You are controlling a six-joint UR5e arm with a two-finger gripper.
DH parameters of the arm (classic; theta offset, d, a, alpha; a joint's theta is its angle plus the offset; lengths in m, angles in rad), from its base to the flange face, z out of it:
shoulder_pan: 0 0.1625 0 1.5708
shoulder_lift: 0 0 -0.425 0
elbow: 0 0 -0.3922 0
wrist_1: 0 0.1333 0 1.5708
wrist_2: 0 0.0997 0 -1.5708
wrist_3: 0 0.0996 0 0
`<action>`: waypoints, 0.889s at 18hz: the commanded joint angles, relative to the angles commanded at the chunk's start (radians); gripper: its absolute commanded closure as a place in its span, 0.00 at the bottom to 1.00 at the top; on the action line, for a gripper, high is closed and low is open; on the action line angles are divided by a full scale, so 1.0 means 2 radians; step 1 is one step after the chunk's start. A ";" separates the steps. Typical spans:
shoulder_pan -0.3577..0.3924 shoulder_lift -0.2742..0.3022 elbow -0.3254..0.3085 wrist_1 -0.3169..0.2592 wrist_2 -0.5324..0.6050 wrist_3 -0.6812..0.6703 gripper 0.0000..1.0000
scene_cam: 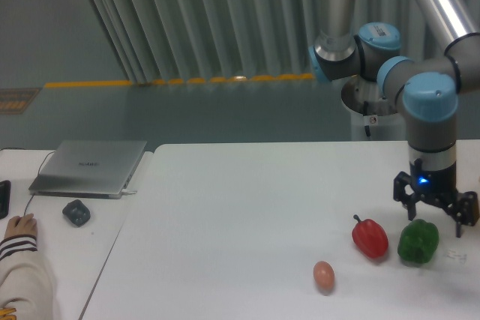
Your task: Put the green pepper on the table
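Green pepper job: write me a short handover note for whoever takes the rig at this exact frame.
Claw: open, empty, just above the green pepper, not touching it.
Green pepper: sitting on the white table near its right end, beside the red pepper; an egg lies further left.
Done: pepper is placed and let go.
Left: lift the arm clear.

White tabletop with three small items along its near right side.

The large white rectangular table has a smooth, plain surface. On it sit a glossy dark green bell pepper, a red pepper with a dark stem just beside it to the left, and a small tan egg nearer the front edge, apart from both.
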 joint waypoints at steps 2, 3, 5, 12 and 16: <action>0.024 0.010 -0.001 -0.018 -0.002 0.101 0.00; 0.031 0.012 -0.001 -0.022 -0.001 0.142 0.00; 0.045 0.014 -0.001 -0.023 0.000 0.193 0.00; 0.081 0.015 0.002 -0.035 -0.008 0.355 0.00; 0.092 -0.005 0.051 -0.107 -0.019 0.394 0.00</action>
